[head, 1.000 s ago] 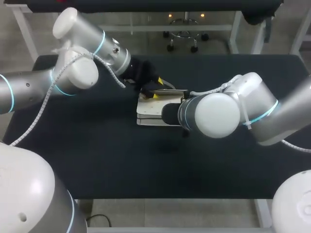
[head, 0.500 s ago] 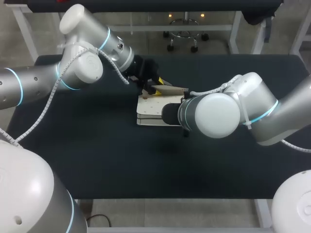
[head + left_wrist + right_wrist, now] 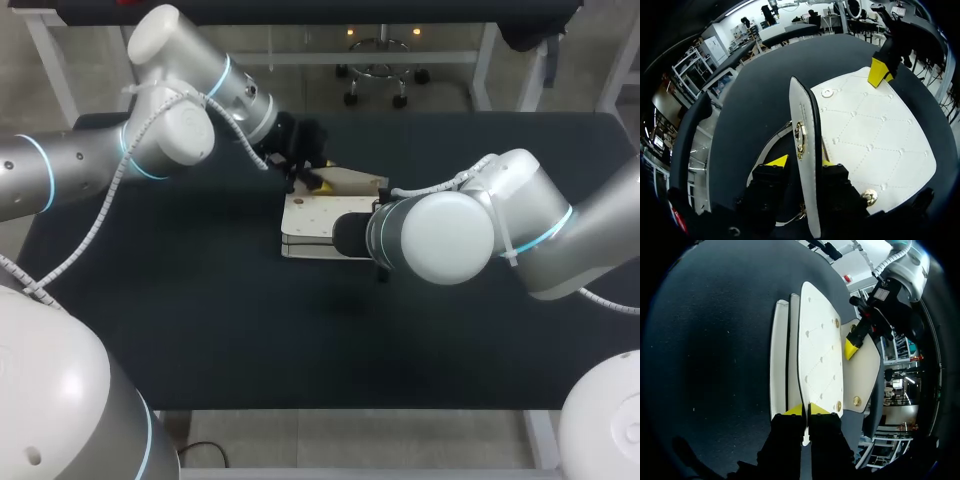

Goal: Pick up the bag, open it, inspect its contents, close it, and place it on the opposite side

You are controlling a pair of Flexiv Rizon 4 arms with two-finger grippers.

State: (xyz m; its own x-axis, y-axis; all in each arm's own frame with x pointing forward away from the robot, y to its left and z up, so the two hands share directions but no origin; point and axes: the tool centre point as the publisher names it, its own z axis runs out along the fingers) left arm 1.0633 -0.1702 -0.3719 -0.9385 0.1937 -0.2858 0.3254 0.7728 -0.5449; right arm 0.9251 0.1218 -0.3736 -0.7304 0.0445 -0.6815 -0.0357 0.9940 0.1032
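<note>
"White quilted leather handbag (image 3: pixel 315 225), flat at the middle of the black table (image 3: pixel 200 330). Who has hold of it?" asks the desk.

"Both arms," says the photographer. "Right gripper (image 3: pixel 806 411) is pinched tight on the edge of the bag's front panel, pinning it down. Left gripper (image 3: pixel 803 163) is clenched on the bag's white flap (image 3: pixel 801 112), one yellow-tipped finger on each side."

"What has changed in the last second?"

"Left arm has shifted slightly down and to the side, and the flap has come with it. It was already tilted up; it still stands raised on edge, clear of the front panel, with the silver snap stud (image 3: pixel 827 92) on that panel uncovered. Right arm has not stirred, and the bag has not shifted on the table."

"And for the task?"

"By my reading the opening is well in hand, though the mouth is not yet wide enough to show what is inside. Inspecting, closing and carrying the bag to the opposite side all remain."
</note>
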